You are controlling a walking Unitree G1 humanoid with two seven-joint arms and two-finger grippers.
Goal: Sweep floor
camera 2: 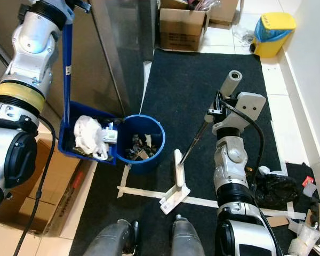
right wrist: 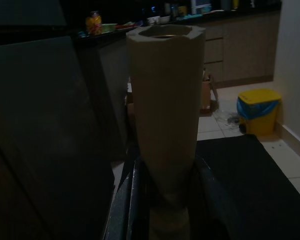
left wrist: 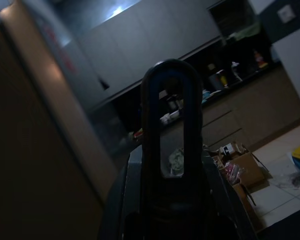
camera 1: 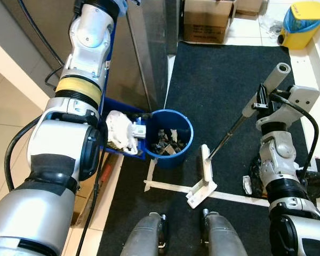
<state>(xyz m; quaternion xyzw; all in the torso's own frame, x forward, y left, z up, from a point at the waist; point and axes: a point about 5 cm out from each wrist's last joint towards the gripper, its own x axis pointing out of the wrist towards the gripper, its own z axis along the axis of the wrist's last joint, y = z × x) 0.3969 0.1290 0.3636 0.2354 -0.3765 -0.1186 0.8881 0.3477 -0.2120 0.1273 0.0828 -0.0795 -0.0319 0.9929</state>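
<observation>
Left tool (left wrist: 171,200): raised high beside the grey cabinet, closed around the looped top of the dustpan handle (left wrist: 170,125).
Dustpan (camera 2: 88,136): blue, long-handled, its tray held level beside the bucket, with crumpled white paper (camera 2: 88,133) in it.
Bucket (camera 1: 170,140): blue, on the black mat (camera 1: 224,80) near the mat's left edge, dark and pale scraps already inside.
Right tool (right wrist: 162,200): clamped on the broom handle (camera 1: 266,88) just below its pale top end.
Broom (camera 1: 205,176): thin dark shaft slanting down to a white head that rests on the mat at the white tape line (camera 1: 229,196), close in front of the robot's feet.
Handling, as a guess: both items look light and stiff; the paper is soft and could spill past the rim if tipped fast. The broom's long shaft will swing its head widely, so a lower hold would steady it.
Leftovers: black bag and litter (camera 2: 304,213) at the mat's right edge, well apart from the broom head.
</observation>
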